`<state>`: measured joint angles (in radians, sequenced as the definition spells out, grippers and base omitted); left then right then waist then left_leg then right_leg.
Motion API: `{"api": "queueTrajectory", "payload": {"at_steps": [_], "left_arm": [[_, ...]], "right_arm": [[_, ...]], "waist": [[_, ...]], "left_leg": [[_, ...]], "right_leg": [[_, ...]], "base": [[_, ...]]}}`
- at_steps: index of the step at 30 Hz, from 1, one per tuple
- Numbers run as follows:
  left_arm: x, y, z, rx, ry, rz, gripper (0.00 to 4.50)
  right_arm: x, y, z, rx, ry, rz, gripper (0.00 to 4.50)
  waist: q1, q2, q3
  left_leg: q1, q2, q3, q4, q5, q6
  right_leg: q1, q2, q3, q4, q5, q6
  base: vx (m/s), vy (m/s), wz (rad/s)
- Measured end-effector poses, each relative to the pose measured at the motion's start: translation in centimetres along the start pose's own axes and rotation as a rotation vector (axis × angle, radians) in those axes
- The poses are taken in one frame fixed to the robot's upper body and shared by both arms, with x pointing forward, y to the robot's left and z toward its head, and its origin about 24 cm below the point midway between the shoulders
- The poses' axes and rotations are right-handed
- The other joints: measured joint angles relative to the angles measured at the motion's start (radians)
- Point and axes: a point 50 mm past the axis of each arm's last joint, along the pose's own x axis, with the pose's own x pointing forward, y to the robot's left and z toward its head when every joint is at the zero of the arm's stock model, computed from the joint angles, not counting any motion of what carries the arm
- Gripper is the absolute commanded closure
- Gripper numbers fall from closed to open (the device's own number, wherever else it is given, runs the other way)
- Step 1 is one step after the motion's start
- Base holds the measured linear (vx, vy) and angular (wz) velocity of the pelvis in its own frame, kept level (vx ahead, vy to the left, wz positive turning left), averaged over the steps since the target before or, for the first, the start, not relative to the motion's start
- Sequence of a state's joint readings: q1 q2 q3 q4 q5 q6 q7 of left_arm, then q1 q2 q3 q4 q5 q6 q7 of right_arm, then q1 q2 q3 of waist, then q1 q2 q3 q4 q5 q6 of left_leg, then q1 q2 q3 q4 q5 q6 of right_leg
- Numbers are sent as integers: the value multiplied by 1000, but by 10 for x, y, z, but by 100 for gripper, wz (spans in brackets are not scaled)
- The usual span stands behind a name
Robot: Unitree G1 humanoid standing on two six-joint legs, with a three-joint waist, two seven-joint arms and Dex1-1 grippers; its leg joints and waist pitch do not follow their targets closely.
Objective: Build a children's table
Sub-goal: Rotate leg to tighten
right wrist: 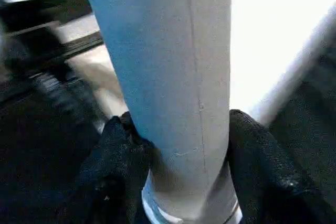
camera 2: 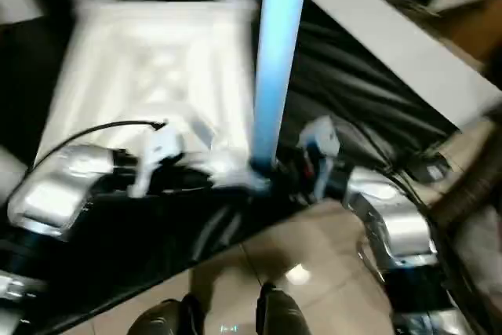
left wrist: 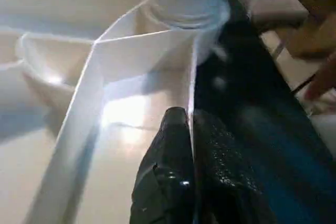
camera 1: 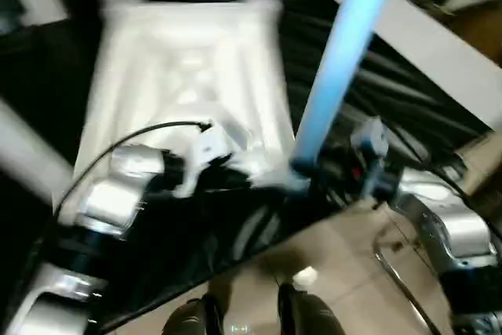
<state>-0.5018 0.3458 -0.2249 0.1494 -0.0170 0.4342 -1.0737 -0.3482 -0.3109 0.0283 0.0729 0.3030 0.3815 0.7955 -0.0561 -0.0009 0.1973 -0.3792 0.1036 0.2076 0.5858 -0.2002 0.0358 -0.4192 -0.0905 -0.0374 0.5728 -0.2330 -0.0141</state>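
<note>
The white table top (camera 1: 188,92) lies underside-up on the black work surface (camera 1: 376,92), its near rim pinched between the closed fingers of the left gripper (left wrist: 190,145), while the right gripper (right wrist: 178,169) clamps an upright leg (camera 2: 276,60) at the top's near right corner.

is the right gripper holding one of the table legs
Yes, in the right wrist view the right gripper has its two black fingers pressed on either side of the upright white leg.
</note>
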Motion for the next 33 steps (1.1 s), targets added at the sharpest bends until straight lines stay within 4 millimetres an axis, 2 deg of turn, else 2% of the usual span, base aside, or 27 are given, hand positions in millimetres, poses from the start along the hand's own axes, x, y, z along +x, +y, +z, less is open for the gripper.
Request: {"api": "queueTrajectory", "payload": {"at_steps": [4,7,8,9,11,12,13,15,17,19,20,23,29,31,33], "left_arm": [[17,4,8,-69,-28,170,450],[22,6,11,-84,-35,232,450],[25,7,13,-95,-36,265,450],[28,8,16,-95,-37,291,450],[33,7,21,-99,-46,318,450],[33,7,21,-97,-45,320,450],[33,7,22,-95,-46,322,450],[32,8,23,-76,-49,322,450],[31,7,23,-52,-47,307,450],[31,6,23,-35,-41,285,450],[31,6,23,-31,-39,281,450],[30,5,23,22,-37,234,450],[17,13,19,12,-84,249,450],[12,10,15,-43,-147,237,396],[8,4,13,-93,-220,221,394]], "right_arm": [[26,-2,6,62,-42,-251,253],[36,-2,9,88,-54,-330,253],[43,-3,11,119,-74,-385,197],[50,-3,14,135,-89,-431,183],[56,-2,19,152,-118,-470,177],[57,-2,19,153,-122,-480,144],[57,-2,19,150,-127,-482,144],[57,-1,21,139,-134,-473,133],[52,0,20,116,-132,-453,102],[45,0,17,88,-123,-424,96],[43,0,17,81,-120,-417,92],[9,2,5,15,-99,-359,53],[-10,29,-5,82,-93,-195,7],[-20,31,-2,88,-93,-203,0],[-27,33,-1,83,-74,-223,0]], "waist": [[-12,7,5],[-17,8,9],[-23,9,10],[-25,11,15],[-27,17,21],[-26,17,22],[-25,14,22],[-20,5,26],[-2,4,27],[9,4,27],[9,4,27],[32,5,27],[30,9,26],[30,8,26],[32,7,26]], "left_leg": [[0,-1,-1,1,0,0],[-2,-1,-2,-2,0,0],[-2,-1,-2,-1,0,0],[-3,-1,-2,-1,0,0],[-6,-1,-3,-14,0,0],[-4,-2,-1,-23,0,0],[0,-1,7,-36,0,0],[6,-3,15,-41,0,-1],[4,-3,6,-31,0,0],[5,-1,0,-30,6,-9],[6,0,0,-30,7,-10],[10,0,9,-31,7,-10],[10,0,11,-30,7,-10],[10,1,11,-29,7,-9],[9,1,11,-27,13,-7]], "right_leg": [[1,-2,-3,-7,-1,0],[2,-2,-7,-17,-2,1],[2,-2,-8,-19,-2,0],[1,-2,-10,-21,-3,0],[2,-3,-19,-31,-13,-7],[1,-3,-21,-28,-23,-16],[0,-4,-19,-28,-26,-22],[-4,-6,-7,-30,-12,-22],[-4,-5,-6,-29,7,-5],[-1,-1,-10,-27,9,-7],[0,1,-10,-27,13,-13],[4,0,-2,-27,34,-28],[0,-2,-4,-27,49,-25],[-1,-2,-5,-27,52,-25],[-1,-2,-5,-27,66,-26]], "base": [[-26,8,-2],[-42,16,-3],[0,0,0],[0,0,0],[-25,18,-6],[0,0,0],[0,0,0],[29,-75,9],[13,-32,0],[0,0,0],[0,0,0],[0,0,0],[0,0,0],[0,0,0],[31,-1,1]]}}
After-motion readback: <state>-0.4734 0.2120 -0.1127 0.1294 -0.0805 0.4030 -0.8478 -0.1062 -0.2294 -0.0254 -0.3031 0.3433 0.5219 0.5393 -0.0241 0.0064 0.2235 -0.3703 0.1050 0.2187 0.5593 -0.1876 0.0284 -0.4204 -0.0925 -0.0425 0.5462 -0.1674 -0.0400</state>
